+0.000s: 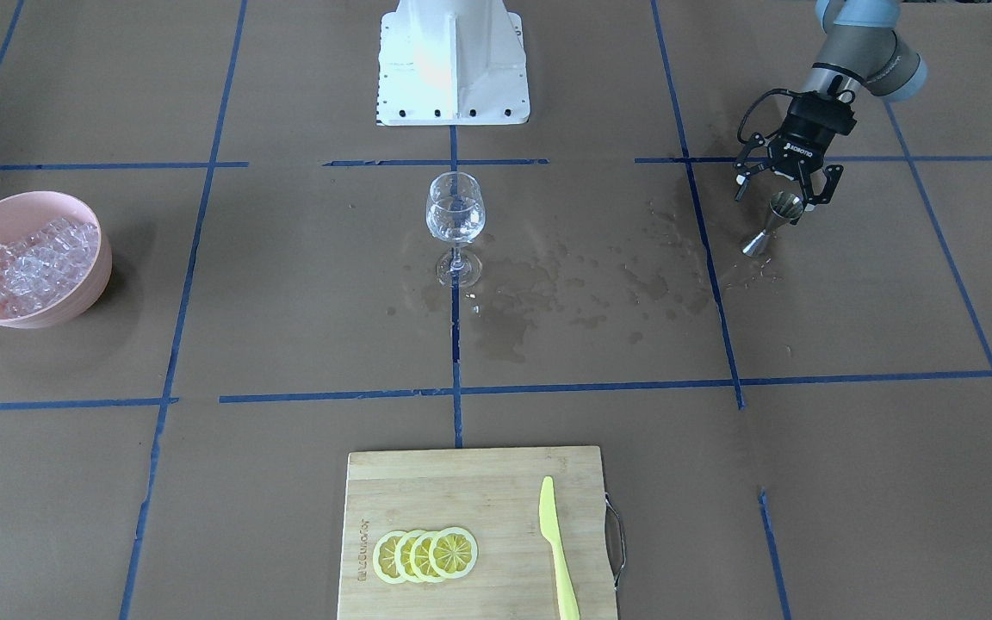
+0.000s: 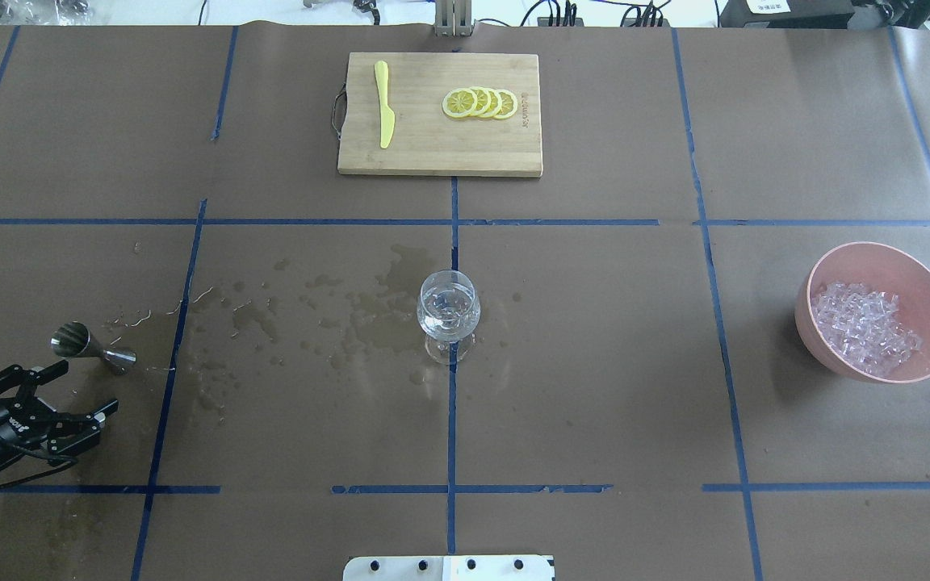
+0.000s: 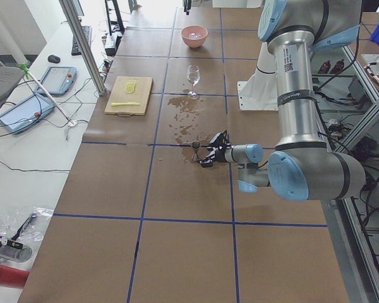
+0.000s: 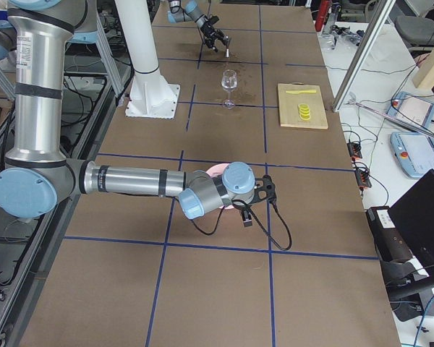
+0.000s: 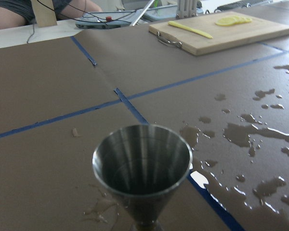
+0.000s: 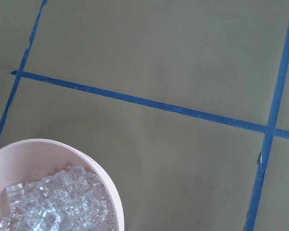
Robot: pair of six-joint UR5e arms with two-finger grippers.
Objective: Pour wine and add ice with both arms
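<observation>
Wine poured; ice not yet added.
Front: the left end effector (image 1: 789,185), fingers (image 1: 831,182) apart, hangs low beside the jigger (image 1: 773,226); the wine (image 1: 455,228) sits in the glass (image 1: 455,194), well aside. Overhead: the ice (image 2: 865,327) lies heaped in the bowl (image 2: 802,311), far off. Right side: the right end effector (image 4: 253,202) is over that bowl; its grip is open.

We see a brown paper table cover (image 2: 594,363) gridded by blue tape lines (image 2: 452,420), and at three o'clock a pink round bowl (image 2: 806,319) of clear whitish ice cubes (image 2: 865,327).
</observation>
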